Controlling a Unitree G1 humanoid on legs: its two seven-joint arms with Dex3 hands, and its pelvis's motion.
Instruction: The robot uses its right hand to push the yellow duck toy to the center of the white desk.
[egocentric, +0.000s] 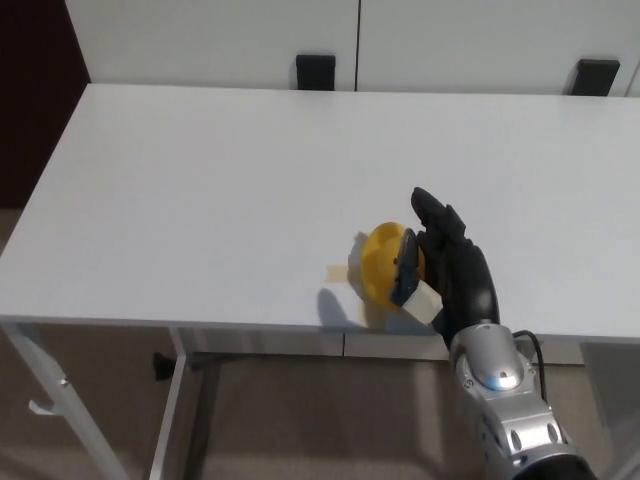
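Now pressing flat against the duck (382, 263) with extended right-hand fingers (432, 214), spread and gripping nothing; duck just left of the fingers, covering the tape cross (338, 272) near the counter (200, 180) front edge. Could overshoot or roll off that edge.

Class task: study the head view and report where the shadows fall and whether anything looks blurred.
Head view: the yellow duck toy casts a soft shadow to its left on the white desk; the right robot hand looks reasonably sharp; no strong glare on the desk.
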